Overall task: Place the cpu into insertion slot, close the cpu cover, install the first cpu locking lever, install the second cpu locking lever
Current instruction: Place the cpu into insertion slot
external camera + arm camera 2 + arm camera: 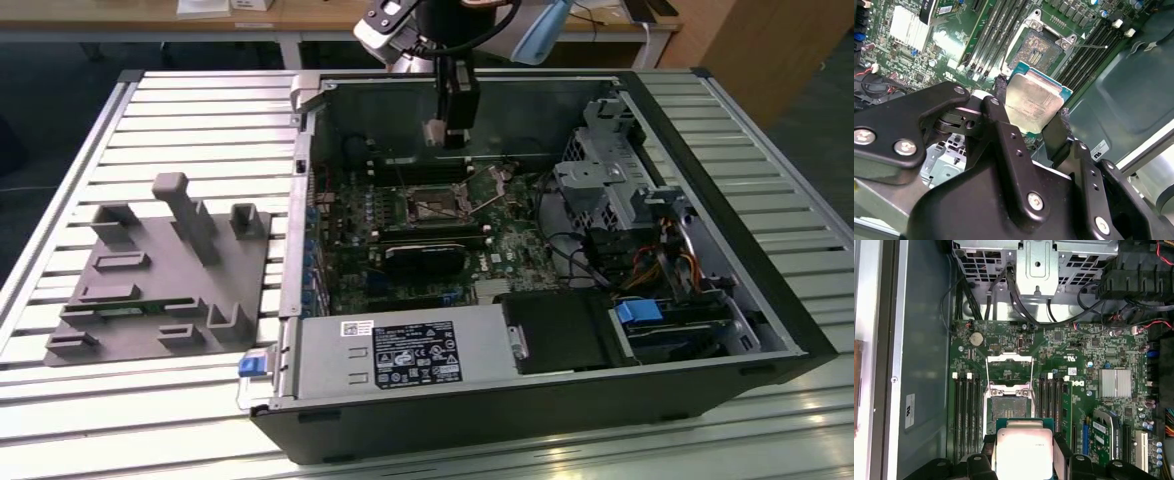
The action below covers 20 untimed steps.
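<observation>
Second wrist view shows the claw clamped on the cpu by two opposite edges, the open insertion slot just beyond its tips, apart. Light, stiff, slick-topped (underside probably fragile): edge holds suit it.

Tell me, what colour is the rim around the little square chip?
The small flat square silvery-topped chip has a blue-green rim, clearest in the second wrist view.

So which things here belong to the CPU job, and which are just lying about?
Job: claw shut on the cpu; empty insertion slot; cpu cover, raised.
Lying about: grey fixture block, power supply, heatsink, coin battery.
</observation>
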Each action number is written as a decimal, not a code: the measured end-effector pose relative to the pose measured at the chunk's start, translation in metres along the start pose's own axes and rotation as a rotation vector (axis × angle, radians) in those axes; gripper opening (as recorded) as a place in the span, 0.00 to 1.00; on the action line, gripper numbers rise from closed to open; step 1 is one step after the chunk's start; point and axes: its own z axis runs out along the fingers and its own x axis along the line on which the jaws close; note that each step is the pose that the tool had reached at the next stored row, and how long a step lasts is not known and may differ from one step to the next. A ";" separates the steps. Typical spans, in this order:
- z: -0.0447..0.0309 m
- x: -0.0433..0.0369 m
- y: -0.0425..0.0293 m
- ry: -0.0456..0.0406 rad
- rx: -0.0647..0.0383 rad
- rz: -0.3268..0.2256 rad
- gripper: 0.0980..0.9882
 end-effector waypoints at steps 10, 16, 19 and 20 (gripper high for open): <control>0.0046 0.0007 -0.0002 0.0000 0.002 0.000 0.49; 0.0072 0.0011 -0.0004 0.0000 0.004 0.000 0.49; 0.0085 0.0013 -0.0005 0.0000 0.005 0.000 0.49; 0.0089 0.0013 -0.0005 0.0000 0.005 0.000 0.49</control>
